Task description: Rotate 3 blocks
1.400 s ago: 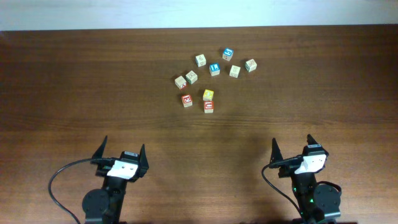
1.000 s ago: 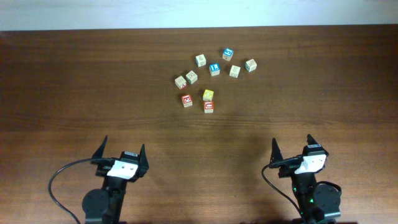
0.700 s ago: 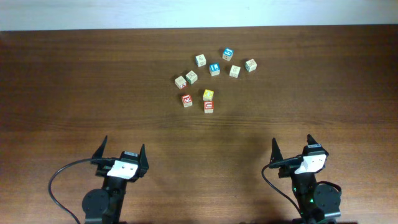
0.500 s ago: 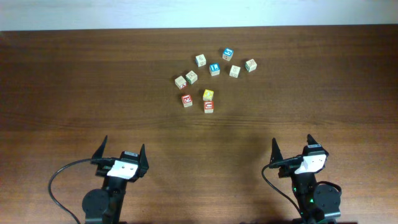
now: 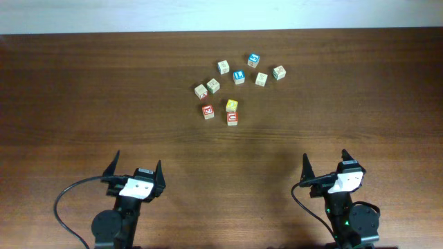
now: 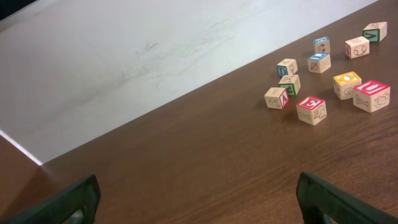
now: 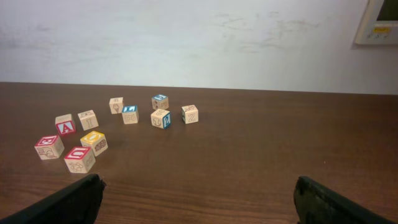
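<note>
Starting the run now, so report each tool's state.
Left tool: open, holding nothing.
Right tool: open, holding nothing.

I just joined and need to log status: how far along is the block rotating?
Done: nothing that shows. The blocks sit loose in one cluster toward the far side of the table, none held.
In hand: nothing. The left gripper and right gripper both stand open and empty at the near edge, well apart from the cluster.
Left: all three rotations, as far as the pictures tell.
</note>
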`<state>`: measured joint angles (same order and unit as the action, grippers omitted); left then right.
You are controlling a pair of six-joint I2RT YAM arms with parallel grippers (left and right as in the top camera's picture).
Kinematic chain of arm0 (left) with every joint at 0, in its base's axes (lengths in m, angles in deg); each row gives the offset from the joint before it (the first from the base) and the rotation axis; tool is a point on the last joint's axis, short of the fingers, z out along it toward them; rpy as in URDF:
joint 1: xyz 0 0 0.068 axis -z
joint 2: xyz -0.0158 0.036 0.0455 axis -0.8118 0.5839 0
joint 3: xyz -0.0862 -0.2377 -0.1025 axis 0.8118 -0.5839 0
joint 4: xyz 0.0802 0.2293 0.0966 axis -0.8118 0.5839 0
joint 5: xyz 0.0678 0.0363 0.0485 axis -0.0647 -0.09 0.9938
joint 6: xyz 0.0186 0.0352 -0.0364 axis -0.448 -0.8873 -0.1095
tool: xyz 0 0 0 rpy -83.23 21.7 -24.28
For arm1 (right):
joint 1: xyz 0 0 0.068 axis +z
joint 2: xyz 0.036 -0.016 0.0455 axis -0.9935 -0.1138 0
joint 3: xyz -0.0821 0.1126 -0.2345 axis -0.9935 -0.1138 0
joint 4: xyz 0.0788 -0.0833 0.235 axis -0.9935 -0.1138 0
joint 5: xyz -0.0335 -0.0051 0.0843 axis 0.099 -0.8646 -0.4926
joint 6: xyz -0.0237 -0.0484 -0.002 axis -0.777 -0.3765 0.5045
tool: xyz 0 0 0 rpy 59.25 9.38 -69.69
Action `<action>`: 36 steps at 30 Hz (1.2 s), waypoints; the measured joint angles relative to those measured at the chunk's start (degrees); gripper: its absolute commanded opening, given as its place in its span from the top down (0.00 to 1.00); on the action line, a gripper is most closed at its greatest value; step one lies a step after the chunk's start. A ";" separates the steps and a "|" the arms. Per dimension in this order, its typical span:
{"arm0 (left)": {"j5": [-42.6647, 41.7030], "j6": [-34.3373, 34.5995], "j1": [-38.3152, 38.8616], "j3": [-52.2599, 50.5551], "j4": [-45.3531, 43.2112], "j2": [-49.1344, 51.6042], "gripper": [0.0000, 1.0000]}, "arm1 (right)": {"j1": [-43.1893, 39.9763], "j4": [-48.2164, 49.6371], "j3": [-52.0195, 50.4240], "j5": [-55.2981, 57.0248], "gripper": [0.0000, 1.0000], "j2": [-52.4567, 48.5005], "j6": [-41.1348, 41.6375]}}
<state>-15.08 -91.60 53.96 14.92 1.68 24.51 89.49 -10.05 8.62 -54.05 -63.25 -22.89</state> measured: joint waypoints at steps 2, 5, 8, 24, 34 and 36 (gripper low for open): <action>0.02 0.00 0.00 0.00 0.00 0.00 0.01 | 0.00 0.00 0.00 0.00 0.02 0.00 0.00; 0.02 0.00 0.00 0.00 0.00 0.00 0.01 | 0.00 0.00 0.00 0.02 0.02 0.00 -0.04; 0.02 0.02 0.00 0.00 0.00 0.00 0.01 | 0.00 0.09 0.00 1.03 0.02 0.00 -0.22; -2.16 2.32 0.00 0.07 -0.02 0.11 0.01 | 0.00 1.97 0.00 -2.25 0.02 0.00 -0.79; -3.72 5.84 0.00 24.50 8.66 24.55 0.01 | -0.04 -4.02 22.36 -8.66 0.02 -20.17 -0.81; -5.14 6.01 0.04 35.21 9.14 36.63 0.01 | -0.04 -6.71 29.88 -10.49 0.02 -28.57 -0.79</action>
<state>-20.21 -85.59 54.00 50.13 10.81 61.14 89.44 -16.76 38.50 -64.54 -91.81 -23.67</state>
